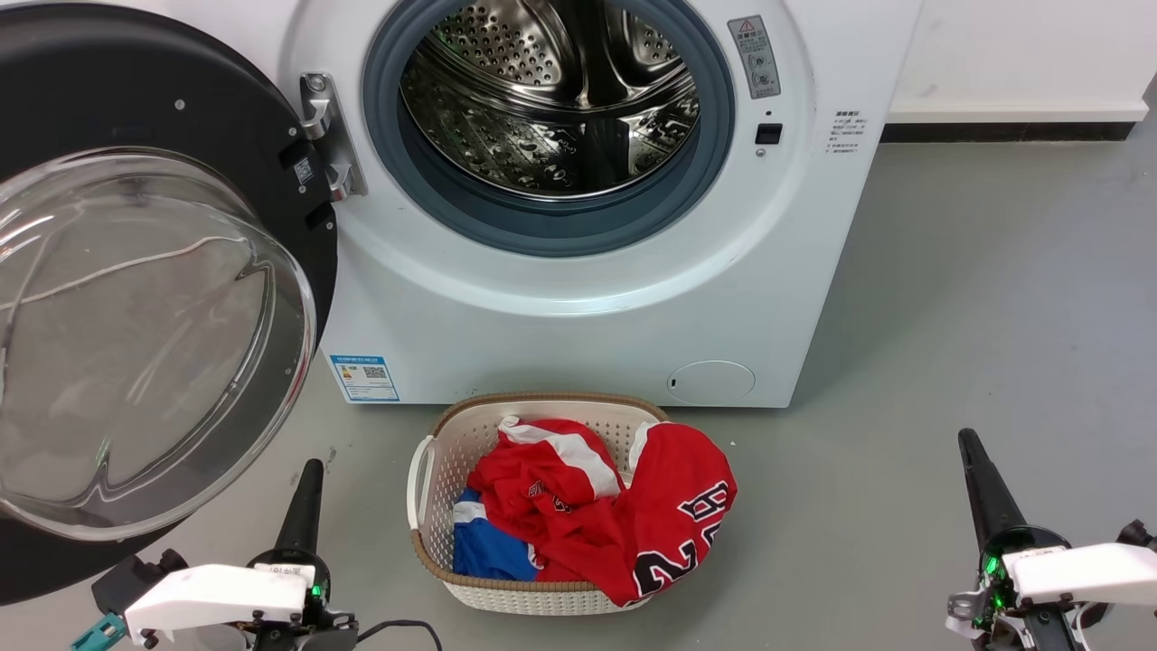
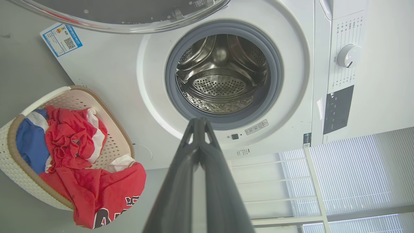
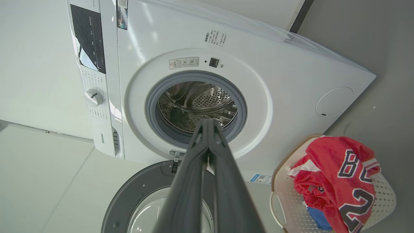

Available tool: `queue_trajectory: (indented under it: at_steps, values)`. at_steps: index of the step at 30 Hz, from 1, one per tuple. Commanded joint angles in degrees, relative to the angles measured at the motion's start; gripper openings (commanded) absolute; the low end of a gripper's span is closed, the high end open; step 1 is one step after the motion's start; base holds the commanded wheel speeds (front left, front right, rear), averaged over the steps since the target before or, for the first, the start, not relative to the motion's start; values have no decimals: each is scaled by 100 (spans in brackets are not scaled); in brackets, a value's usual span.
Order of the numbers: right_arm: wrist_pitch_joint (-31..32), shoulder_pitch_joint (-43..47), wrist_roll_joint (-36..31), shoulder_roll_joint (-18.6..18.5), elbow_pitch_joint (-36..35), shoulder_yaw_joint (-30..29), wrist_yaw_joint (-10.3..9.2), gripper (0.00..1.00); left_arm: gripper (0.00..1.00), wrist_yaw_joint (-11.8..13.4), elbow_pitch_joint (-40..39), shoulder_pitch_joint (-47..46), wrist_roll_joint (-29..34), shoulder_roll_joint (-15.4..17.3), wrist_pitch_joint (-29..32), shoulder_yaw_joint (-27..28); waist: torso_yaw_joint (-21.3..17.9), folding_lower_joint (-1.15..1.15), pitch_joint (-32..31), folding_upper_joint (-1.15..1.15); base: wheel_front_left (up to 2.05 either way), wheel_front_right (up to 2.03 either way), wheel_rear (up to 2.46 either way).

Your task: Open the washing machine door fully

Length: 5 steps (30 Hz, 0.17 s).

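The door [image 1: 145, 298] stands swung wide on its hinge [image 1: 327, 136] to the left of the machine [image 1: 560, 334], leaving the drum [image 1: 551, 99] clear above the basket [image 1: 434, 452]. The left gripper [image 1: 312, 470] and right gripper [image 1: 972, 443] sit low, fingers together, holding nothing, clear of the door; the opening appears complete.

**Door & machine cropped; small print unreadable.**

Head view: washing machine door [image 1: 136, 99] runs off the left edge. The washing machine [image 1: 560, 344] loses its top to the upper edge. Txt on the blue label sticker [image 1: 365, 377] & grey warning sticker [image 1: 755, 56] is too small to read. In the laundry basket [image 1: 452, 443] the blue garment [image 1: 488, 542] is mostly buried under red jerseys [image 1: 578, 506], and one jersey's number is partly folded away. L wrist view: door cropped by top edge to a strip of rim. R wrist view: door cut by bottom edge & partly behind the right gripper [image 3: 207, 122]; basket also cropped at the bottom.
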Motion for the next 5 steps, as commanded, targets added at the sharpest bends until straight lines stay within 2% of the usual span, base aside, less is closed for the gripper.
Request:
queue_trajectory:
  at_steps: [1,5]
  values:
    - [39,-136,152,-21,-2,-15,1,0,0,-25,-12,-133,-138,5,47,14,-1,0,2,0,0,0,0]
    - [91,-187,350,-16,43,-30,1,0,0,-37,17,-175,-345,5,91,25,-2,0,7,0,0,0,0]
